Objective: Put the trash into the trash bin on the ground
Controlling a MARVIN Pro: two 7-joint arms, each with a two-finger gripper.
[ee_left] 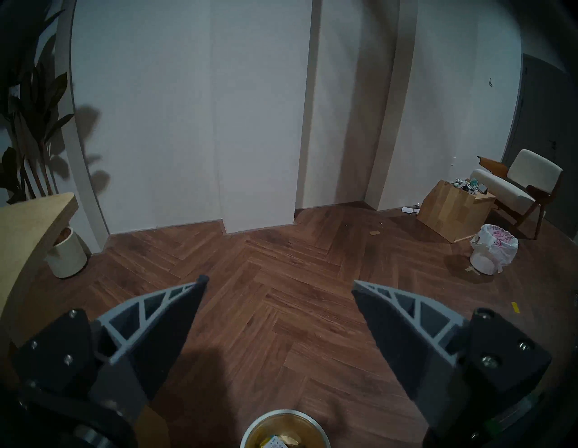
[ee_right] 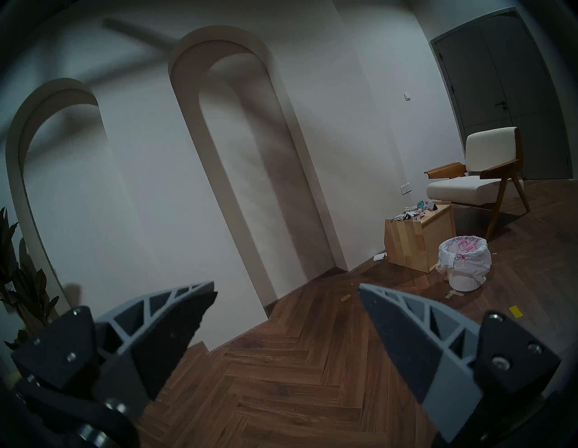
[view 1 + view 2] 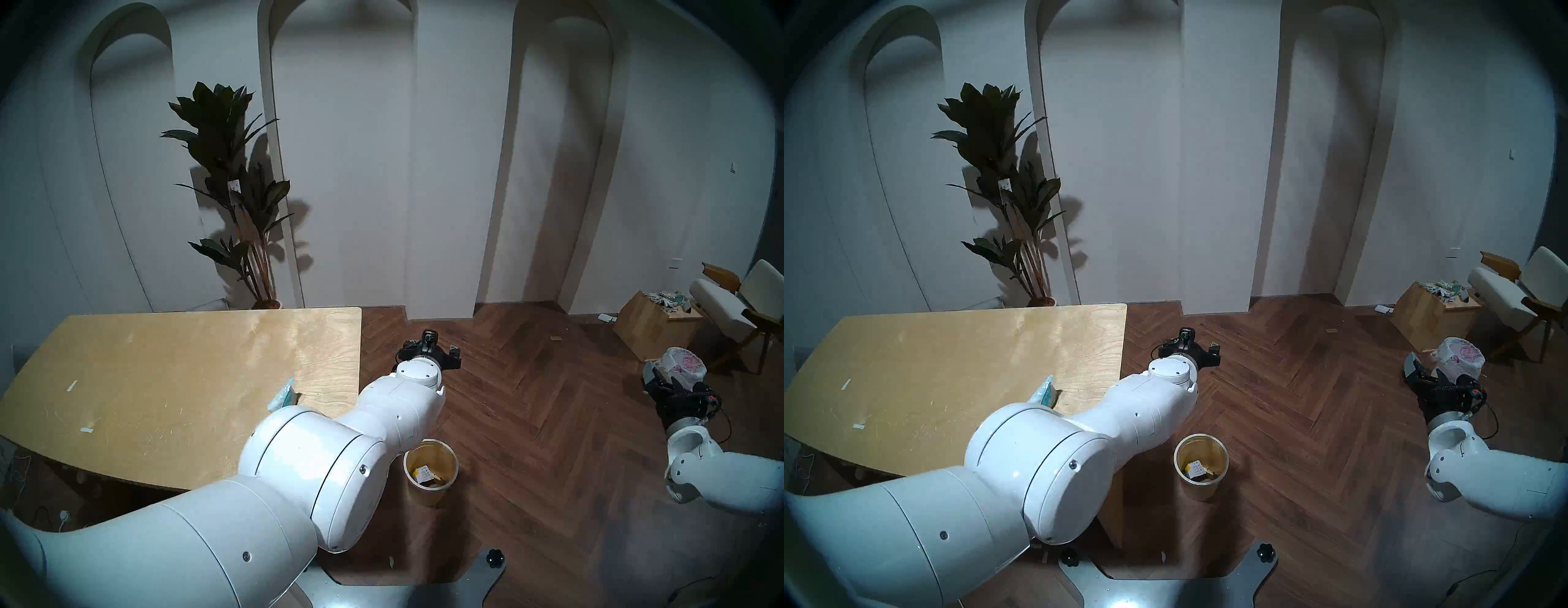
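While the soft teal-white pouch (image 3: 283,395) lies near the right edge of the pale wooden table (image 3: 148,373), the left gripper (image 1: 279,283) hangs over the dark herringbone floor, jaws spread wide and holding nothing. Below it, just off the table's right edge, stands the small round cream-yellow bin (image 3: 430,470) with a black-and-yellow box (image 3: 423,473) among the packages inside. Far right, the right gripper (image 2: 286,288) is also agape and empty, near a white bag-lined bin (image 2: 465,262).

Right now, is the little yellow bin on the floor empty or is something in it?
Not empty. The yellow bin stands upright with a small box and scraps at its bottom.
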